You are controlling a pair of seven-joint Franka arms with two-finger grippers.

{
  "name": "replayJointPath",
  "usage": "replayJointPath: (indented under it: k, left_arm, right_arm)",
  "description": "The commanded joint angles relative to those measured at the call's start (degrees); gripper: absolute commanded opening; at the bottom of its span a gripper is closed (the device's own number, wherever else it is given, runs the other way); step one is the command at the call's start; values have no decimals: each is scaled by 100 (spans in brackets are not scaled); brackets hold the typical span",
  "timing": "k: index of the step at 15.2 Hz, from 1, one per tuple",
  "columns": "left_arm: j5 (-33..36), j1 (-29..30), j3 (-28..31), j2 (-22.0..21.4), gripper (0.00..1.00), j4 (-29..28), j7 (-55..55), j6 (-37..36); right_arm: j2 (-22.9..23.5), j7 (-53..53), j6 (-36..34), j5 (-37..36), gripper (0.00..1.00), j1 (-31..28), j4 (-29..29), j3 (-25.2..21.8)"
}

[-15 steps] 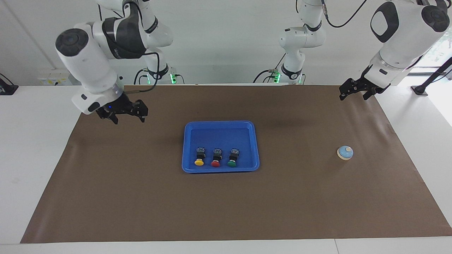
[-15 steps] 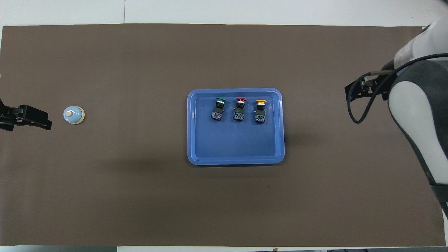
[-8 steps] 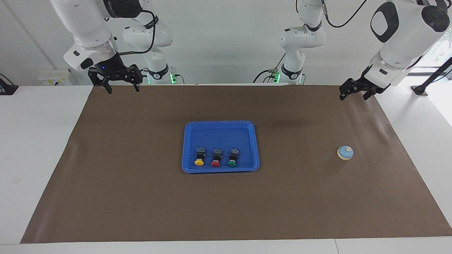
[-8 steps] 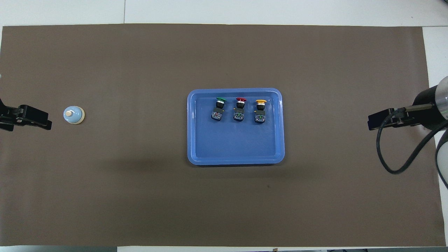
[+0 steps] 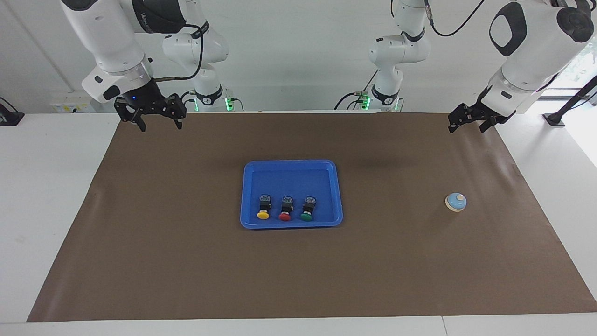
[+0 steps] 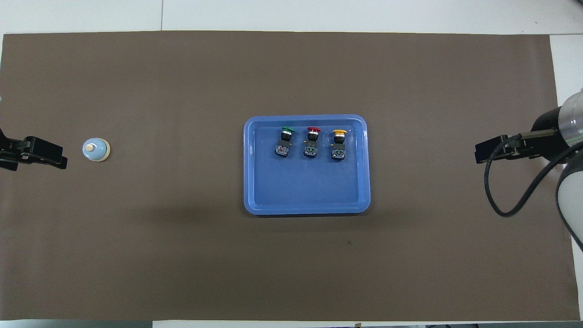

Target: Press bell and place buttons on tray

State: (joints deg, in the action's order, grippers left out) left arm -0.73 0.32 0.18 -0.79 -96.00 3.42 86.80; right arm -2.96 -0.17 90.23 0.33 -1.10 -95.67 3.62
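Blue plastic catches the eye at mid-table: the tray (image 5: 291,193) rests on the brown mat (image 5: 186,261), and all 3 buttons sit inside it in a row along its rim farther from the robots. The yellow button (image 5: 264,208) is toward the right arm's end, the red button (image 5: 285,208) is in the middle, and the green button (image 5: 308,208) is toward the left arm's end. They lie on their sides, apart from each other, caps pointing away from the robots.

The bell (image 5: 455,202) stands alone on the mat toward the left arm's end, well apart from the tray.

The right gripper (image 5: 157,116) hangs in the air over the mat's edge at its own end, fingers spread and holding nothing. The left gripper (image 5: 472,119) waits over the mat's edge at its end, nearer the bell, also wide open and empty.

Judged from this layout, the button part looks done. Whether the bell has been pressed cannot be told. If it has not, the next move would fall to the left arm: come over the bell and push straight down on its knob.
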Motion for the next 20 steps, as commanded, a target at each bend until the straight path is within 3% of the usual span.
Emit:
replayJointPath:
  k: [1, 20]
  left_arm:
    - [12, -14, 26, -18, 100, 73, -8, -111]
    - [12, -14, 26, -18, 100, 73, -8, -111]
  right_arm:
    - [146, -141, -128, 20, 100, -223, 364, 86]
    - [67, -97, -216, 99, 100, -206, 233, 113]
